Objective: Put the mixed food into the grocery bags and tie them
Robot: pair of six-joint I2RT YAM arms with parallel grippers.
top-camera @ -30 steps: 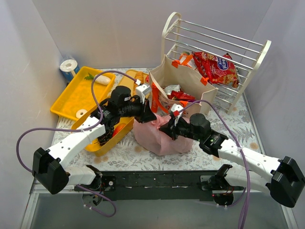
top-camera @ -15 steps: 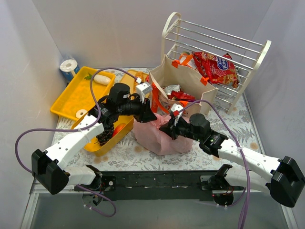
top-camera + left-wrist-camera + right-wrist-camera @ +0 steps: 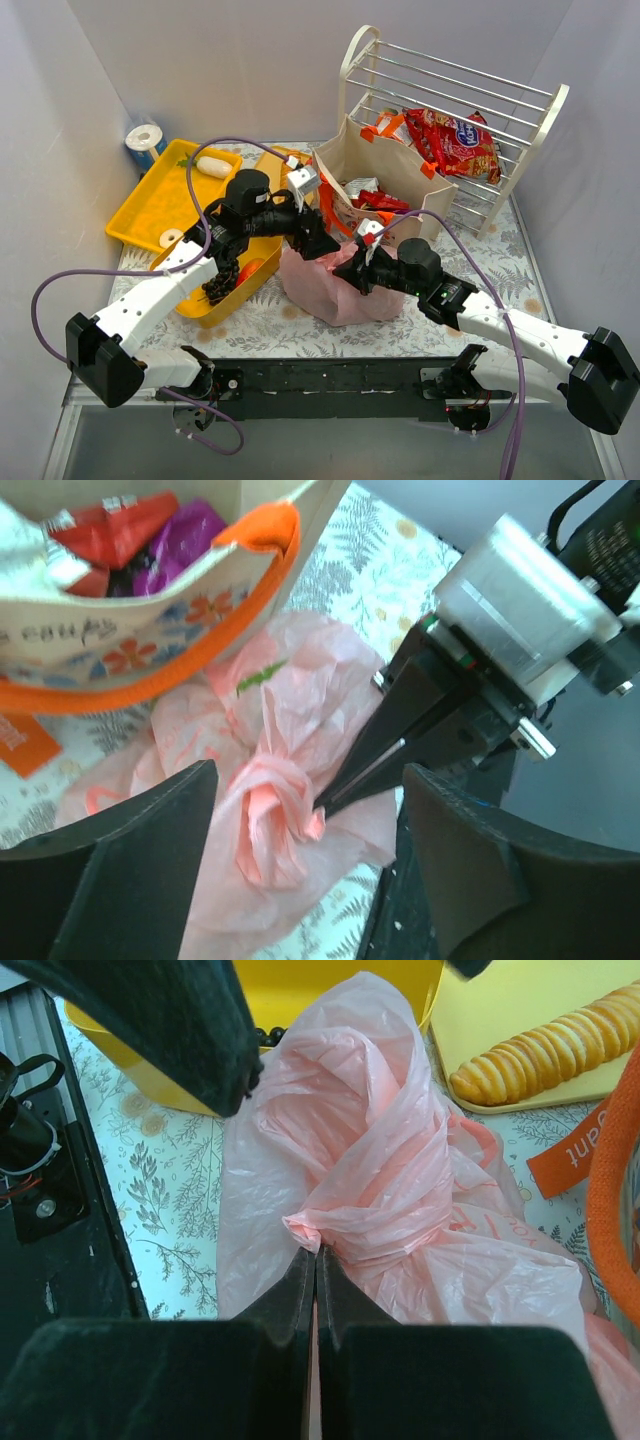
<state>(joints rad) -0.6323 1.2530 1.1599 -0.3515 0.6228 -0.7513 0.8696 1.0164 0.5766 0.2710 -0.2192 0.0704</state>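
**At frame centre, the left arm shifts above the pink bag's knot**

At the middle of the top view, the pink plastic bag (image 3: pixel 335 295) sits bulging on the table, just in front of the beige tote (image 3: pixel 385 170), with its neck gathered into a twisted wad. Over the last second the bag and the right arm have barely moved. The left arm's wrist has drawn back a little toward the upper left of the frame, and the left gripper (image 3: pixel 308 780) has risen slightly over the bag's top.

The left gripper now stands wide, with its two dark fingers on either side of the wad and touching nothing. The right gripper (image 3: pixel 316 1252) is pinched tight on the pink plastic just below the twist.

It looks as though the bag is filled and the tying is mid-way: one side holds the plastic while the other lines up for a fresh bite. No finished knot is visible, only a twist that could unwind if the pinch slips.

Red and purple snack packets (image 3: pixel 150 525) already lie inside the tote, at the upper left of the left wrist view. A red packet (image 3: pixel 455 140) is on the white rack behind it, so packing seems unfinished.
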